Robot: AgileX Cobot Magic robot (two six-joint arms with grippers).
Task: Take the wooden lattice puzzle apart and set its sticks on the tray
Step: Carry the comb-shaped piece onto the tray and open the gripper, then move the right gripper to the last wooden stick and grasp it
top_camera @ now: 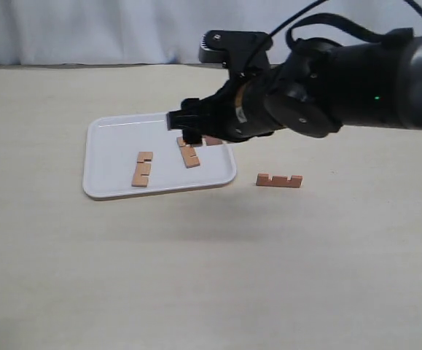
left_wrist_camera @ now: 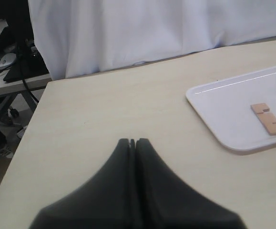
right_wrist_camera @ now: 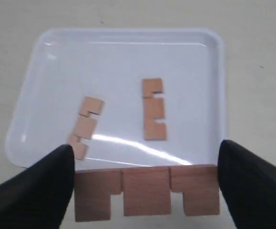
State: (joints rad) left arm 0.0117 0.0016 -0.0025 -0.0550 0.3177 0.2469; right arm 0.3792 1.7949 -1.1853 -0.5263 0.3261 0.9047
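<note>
Tabletop (top_camera: 196, 277) beige, white tray (top_camera: 116, 153), curtain (top_camera: 87, 29) behind

Outside cam: off my arms, a bit above the surface (top_camera: 196, 284), looks across it to the white curtain (top_camera: 87, 29). My right arm is big & close in it. Left wrist cam: low, looks along the surface past my left fingers (left_wrist_camera: 109, 195), w/ the tray (left_wrist_camera: 223, 114) at the pic's edge. Right wrist cam: v. close, looks nearly straight down on the tray, btw my right fingers (right_wrist_camera: 252, 186) & the stick (right_wrist_camera: 145, 191) they hold. All 3 see the tray.
</note>
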